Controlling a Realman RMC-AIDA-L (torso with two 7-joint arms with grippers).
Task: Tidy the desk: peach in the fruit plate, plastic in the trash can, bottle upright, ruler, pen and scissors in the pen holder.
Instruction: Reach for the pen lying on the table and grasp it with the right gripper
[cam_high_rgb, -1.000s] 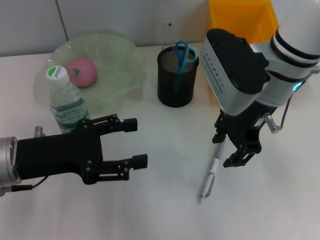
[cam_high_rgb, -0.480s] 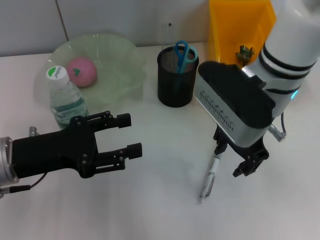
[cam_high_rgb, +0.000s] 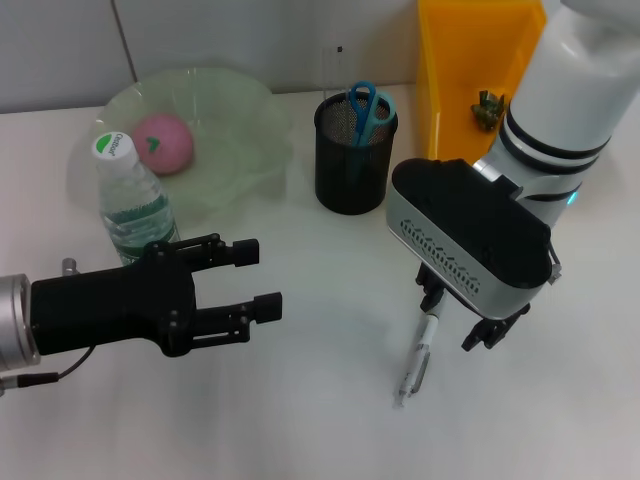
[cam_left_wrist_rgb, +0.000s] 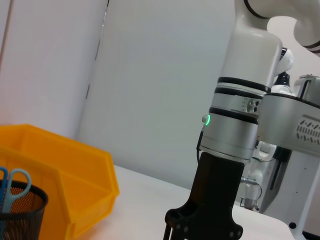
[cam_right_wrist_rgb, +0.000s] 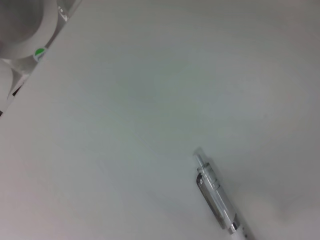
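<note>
pen (cam_high_rgb: 418, 357): clear plastic with a shiny metal clip
pen holder (cam_high_rgb: 351, 155): black wire mesh — matt
fruit plate (cam_high_rgb: 240, 140): see-through pale green, glossy
bottle (cam_high_rgb: 136, 207): clear plastic, white cap
bin (cam_high_rgb: 455, 50): smooth orange plastic
table (cam_high_rgb: 320, 420): white, smooth — matt
left gripper (cam_high_rgb: 258, 280): matt black

pen (cam_high_rgb: 417, 357): upper end hidden by right end effector (cam_high_rgb: 458, 318) | ruler: indistinct

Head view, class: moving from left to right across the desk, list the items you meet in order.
Water bottle → peach on the fruit plate → mesh pen holder with scissors → pen lying flat → yellow trash can.
</note>
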